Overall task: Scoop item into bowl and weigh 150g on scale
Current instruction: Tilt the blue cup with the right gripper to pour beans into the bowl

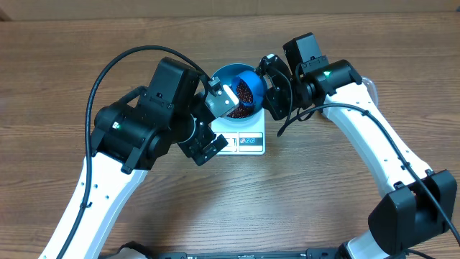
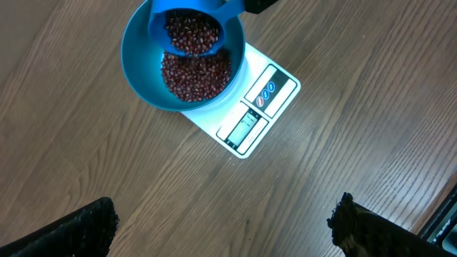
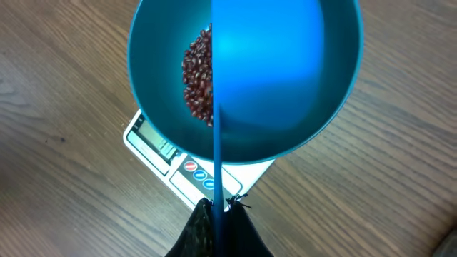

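**Loaded scoop held over the bowl on the scale**

The right gripper [image 3: 214, 214] is clenched on the thin handle [image 3: 216, 157] of the small blue scoop [image 2: 227, 16]. The scoop hangs over the blue bowl [image 2: 136, 64] at the upper left of the left wrist view, its cup full. The bowl stands on the white scale [image 2: 250, 121], whose display [image 2: 245, 127] pokes out toward the lower right; the reading is too small to make out. Most of the beans [image 2: 194, 75] lie in a loose heap on the bowl's floor. The left gripper [image 1: 217, 124] is spread wide and grasps nothing. It hovers just beside the scale, at centre frame in the overhead view.

The beans look small, hard and free-running, so they would likely roll on the smooth bowl and spill in a rush once the scoop tips. A slow tilt suits the last portion. They cannot be pinched, only scooped. The scoop seems light and stiff, but its slim handle could twist between the jaws. The bowl is probably light and could slide on the scale if nudged.
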Robot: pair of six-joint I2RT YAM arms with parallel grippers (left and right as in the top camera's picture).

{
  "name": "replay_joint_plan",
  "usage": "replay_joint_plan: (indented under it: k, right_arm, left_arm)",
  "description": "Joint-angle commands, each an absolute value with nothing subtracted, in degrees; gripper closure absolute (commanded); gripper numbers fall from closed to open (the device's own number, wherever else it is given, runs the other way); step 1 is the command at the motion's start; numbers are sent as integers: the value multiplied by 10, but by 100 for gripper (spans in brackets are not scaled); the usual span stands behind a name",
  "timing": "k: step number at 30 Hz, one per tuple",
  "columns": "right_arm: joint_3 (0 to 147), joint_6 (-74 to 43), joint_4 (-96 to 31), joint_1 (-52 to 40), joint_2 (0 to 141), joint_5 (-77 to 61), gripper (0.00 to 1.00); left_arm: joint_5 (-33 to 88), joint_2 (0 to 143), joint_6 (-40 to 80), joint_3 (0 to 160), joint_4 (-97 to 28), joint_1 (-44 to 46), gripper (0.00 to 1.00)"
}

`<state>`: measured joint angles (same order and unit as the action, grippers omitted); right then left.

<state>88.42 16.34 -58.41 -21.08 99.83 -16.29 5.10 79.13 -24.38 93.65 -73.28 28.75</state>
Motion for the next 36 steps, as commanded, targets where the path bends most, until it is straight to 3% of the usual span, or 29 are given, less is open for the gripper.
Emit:
replay_joint_plan:
  k: [1, 36]
  right_arm:
    - [905, 166, -575, -214, 996, -150, 96]
    - [905, 166, -553, -248, 996, -70, 96]
  left_arm:
    - [49, 787, -244, 948, -733, 285, 1]
    - [49, 787, -244, 948, -733, 285, 0]
